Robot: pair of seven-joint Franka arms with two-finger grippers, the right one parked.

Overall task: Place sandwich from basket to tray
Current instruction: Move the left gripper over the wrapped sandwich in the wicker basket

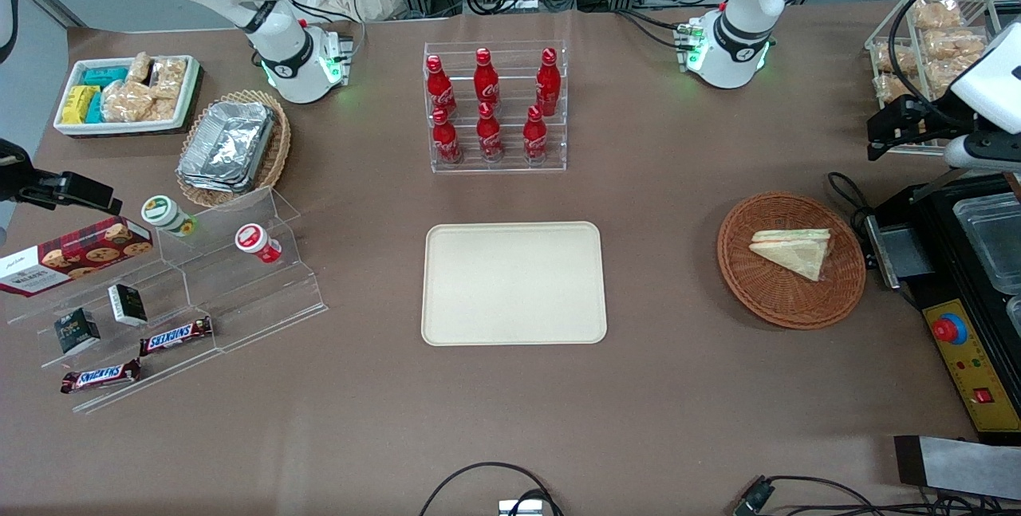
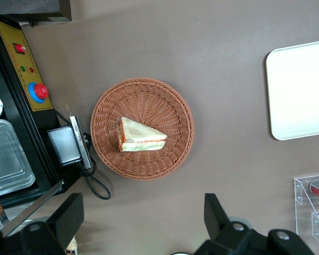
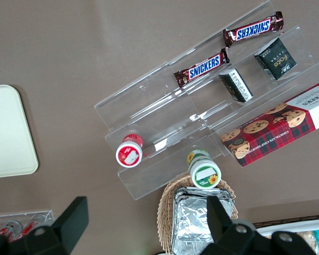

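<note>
Your sandwich [image 1: 792, 251] lies in the basket [image 1: 766, 301], off-centre toward the working arm's end | gripper [image 2: 143, 223] hangs high above it, jaws spread wide, holding nothing | tray [image 1: 514, 283] bare at table centre, open tabletop between.

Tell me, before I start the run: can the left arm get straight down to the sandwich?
Probably yes. The gripper is open above the table, and the sandwich lies uncovered in the basket.
</note>
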